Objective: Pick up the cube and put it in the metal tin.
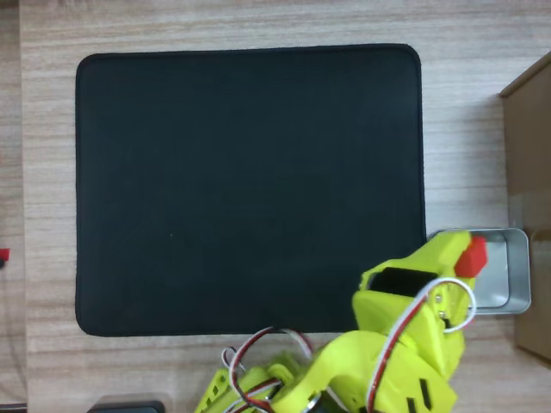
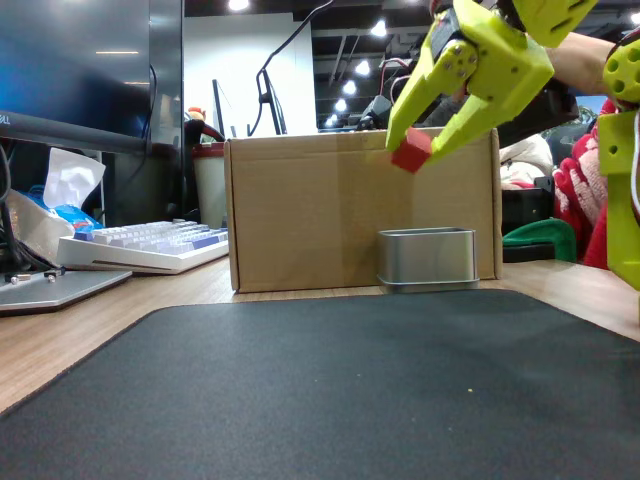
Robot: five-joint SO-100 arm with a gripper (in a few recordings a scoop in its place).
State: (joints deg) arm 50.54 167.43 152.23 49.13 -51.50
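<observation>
Gripping the cube [image 2: 411, 155], jaws above the metal tin [image 2: 427, 258].

- No text, label, brand, number or sign can be read in either view.
- The cardboard box [image 2: 360, 205] at the middle of the fixed view has plain, unprinted sides.

A pale wood-grain surface [image 1: 258, 24] carries a black mat [image 1: 250, 189], a metal tin [image 2: 428, 258], and a cardboard box [image 2: 310, 210].

light: even, bright | shadows: faint | background ceiling lamps [image 2: 379, 28] glare
</observation>
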